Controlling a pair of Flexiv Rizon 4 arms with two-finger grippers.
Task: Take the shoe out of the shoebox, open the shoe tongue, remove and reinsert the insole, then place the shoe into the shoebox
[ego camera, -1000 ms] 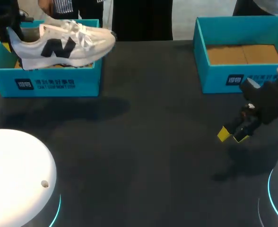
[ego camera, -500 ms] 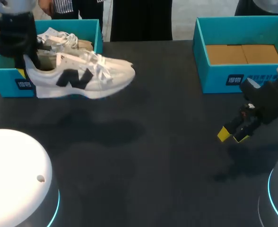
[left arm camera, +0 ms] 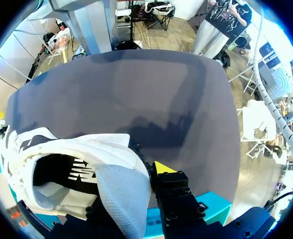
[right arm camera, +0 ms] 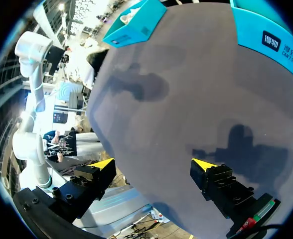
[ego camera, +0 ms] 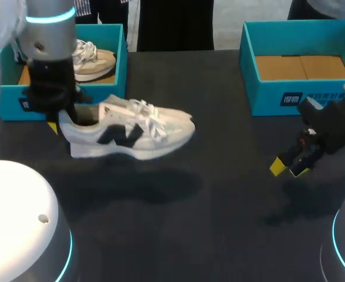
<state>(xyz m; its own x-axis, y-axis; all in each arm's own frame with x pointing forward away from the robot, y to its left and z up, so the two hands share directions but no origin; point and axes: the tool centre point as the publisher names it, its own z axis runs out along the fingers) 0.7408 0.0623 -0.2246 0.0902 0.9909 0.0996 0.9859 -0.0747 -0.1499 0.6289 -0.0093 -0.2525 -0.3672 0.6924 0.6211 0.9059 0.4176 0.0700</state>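
Broadly, one dark matte table (ego camera: 219,200) carries everything. Two open teal cardboard shoeboxes sit along its far edge, well apart: the left shoebox (ego camera: 11,104) at the far left corner, the right shoebox (ego camera: 266,97) at the far right with its brown cardboard floor showing.

Two shoes are in view. The white mesh sneaker (ego camera: 131,132), with a black side logo and white laces, hangs just in front of the left shoebox. Its toe points right, and it is raised off the table, its shadow falling nearer on the surface. The second, a beige-and-white laced shoe (ego camera: 93,59), lies inside the left shoebox.

Two grippers show. The left gripper (ego camera: 60,120) is clamped on the white mesh sneaker's heel — one yellow-tipped finger outside the heel, the other down inside the collar. The right gripper (ego camera: 288,168) hovers well above the right of the table, nearer than the right shoebox — its two yellow-tipped fingers spread wide apart.
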